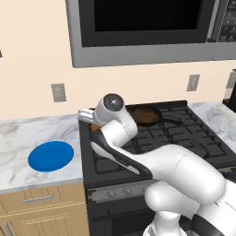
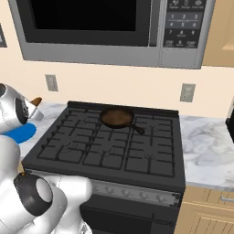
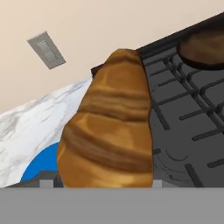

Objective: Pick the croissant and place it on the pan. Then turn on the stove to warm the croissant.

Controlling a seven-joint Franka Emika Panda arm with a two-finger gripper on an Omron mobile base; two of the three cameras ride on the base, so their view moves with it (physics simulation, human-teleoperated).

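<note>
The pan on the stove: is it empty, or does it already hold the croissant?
Empty. The pan shows a bare brown inside on the stove, while the croissant sits in the gripper, off the blue plate.

A rendered home kitchen is shown: a black gas stove (image 2: 109, 146) with cast-iron grates and a knob strip is set between marble-look surface (image 1: 27, 133) runs, a steel microwave (image 2: 105, 27) is mounted above, wood cabinet fronts (image 1: 41, 207) are seen below, and wall outlets (image 2: 187, 92) are fitted on a cream backsplash.
</note>
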